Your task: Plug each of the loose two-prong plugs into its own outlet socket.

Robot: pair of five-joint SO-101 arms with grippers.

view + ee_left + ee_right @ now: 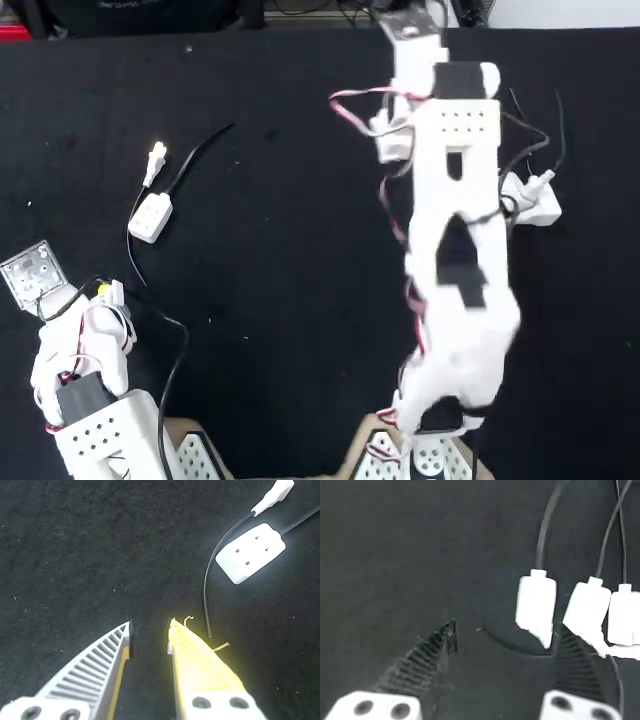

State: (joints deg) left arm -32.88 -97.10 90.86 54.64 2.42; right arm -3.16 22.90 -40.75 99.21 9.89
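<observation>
A white socket block (150,216) lies at the table's left, and a loose white two-prong plug (155,162) on a black cord rests just beyond it. My left gripper (149,631) is mostly shut and holds nothing. It sits short of the same socket block (251,553) and plug (275,494). My right gripper (505,635) is open over the black mat. A white socket block with a plug (535,605) in it lies just inside one of its fingers (567,652). Two more white socket blocks (587,612) with cords and plugs lie beside it. In the high view a cluster of white socket blocks and plugs sits beside the right arm (455,200).
A black mat (280,300) covers the table. Thin black cords (205,150) trail from the plugs. Red and white arm cables (355,105) loop beside the right arm. The left arm (85,380) sits at the near left corner.
</observation>
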